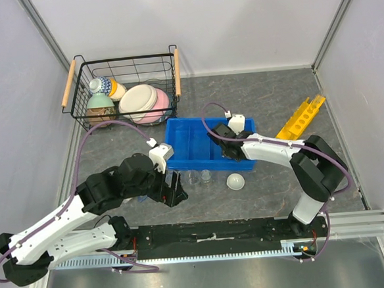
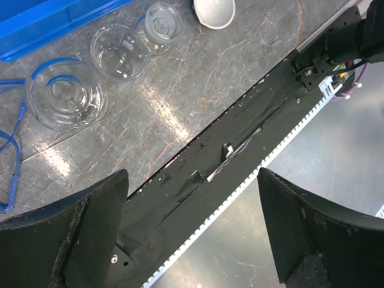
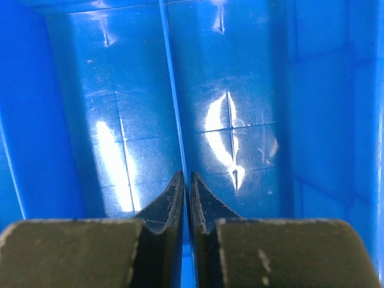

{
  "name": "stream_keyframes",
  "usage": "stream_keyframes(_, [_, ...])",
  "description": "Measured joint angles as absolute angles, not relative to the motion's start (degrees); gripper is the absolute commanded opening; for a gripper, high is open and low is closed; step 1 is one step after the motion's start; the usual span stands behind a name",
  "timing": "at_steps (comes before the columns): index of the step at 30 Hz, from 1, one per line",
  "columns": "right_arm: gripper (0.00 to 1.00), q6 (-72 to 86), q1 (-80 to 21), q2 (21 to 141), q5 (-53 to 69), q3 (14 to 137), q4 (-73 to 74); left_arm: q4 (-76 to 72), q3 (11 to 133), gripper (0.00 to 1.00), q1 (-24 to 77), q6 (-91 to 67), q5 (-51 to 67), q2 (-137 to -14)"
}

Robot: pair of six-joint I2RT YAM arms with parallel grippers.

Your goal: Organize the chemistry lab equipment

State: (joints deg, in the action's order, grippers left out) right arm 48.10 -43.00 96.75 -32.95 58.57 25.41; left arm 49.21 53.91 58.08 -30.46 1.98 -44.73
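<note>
Blue bin (image 1: pixel 192 147) mid-table. Right gripper (image 1: pixel 226 148) is down inside it. Only the right wrist view shows its fingers (image 3: pixel 171 198) a slit apart, with a thin line running up from the slit, tube or seam unclear. Yellow rack (image 1: pixel 300 118) far right. Left gripper (image 2: pixel 192 180) wide, holding nothing. Left wrist view shows three glass vessels (image 2: pixel 117 53) and the white dish (image 2: pixel 214 11) just in front of the bin.

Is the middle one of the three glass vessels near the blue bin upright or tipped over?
Upright. The left wrist view looks down into the round mouth of this glass vessel.
</note>
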Motion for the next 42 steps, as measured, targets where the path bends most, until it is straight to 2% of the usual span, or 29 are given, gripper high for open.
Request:
stream_keyframes(4, [0.31,46.28,-40.14,97.1,-31.7,59.2,26.74,49.21,53.93,0.94,58.08,-30.46,1.87,-46.3])
stream_keyframes(10, [0.47,43.86,-38.41,97.21,-31.27,59.27,30.57,49.19,54.02,0.94,58.08,-30.46,1.89,-47.05])
stream_keyframes(13, [0.52,42.44,-38.41,96.44,-31.24,59.94,33.15,49.15,54.19,0.94,58.08,-30.46,1.91,-47.05])
stream_keyframes(22, [0.57,37.06,-38.59,87.61,-29.76,73.76,40.84,49.21,55.92,0.96,58.08,-30.41,1.78,-47.29])
stream_keyframes(29, [0.6,30.98,-44.14,83.18,-17.96,81.38,40.69,50.52,57.82,0.98,58.08,-30.46,-2.02,-46.28])
stream_keyframes(34, [0.63,27.46,-51.7,89.73,-11.11,87.31,41.67,54.37,60.8,1.0,58.11,-31.97,-9.28,-42.81])
stream_keyframes(42, [0.64,23.99,-62.17,105.14,-6.59,96.68,43.59,60.4,68.38,1.0,58.08,-36.03,-21.15,-36.12])
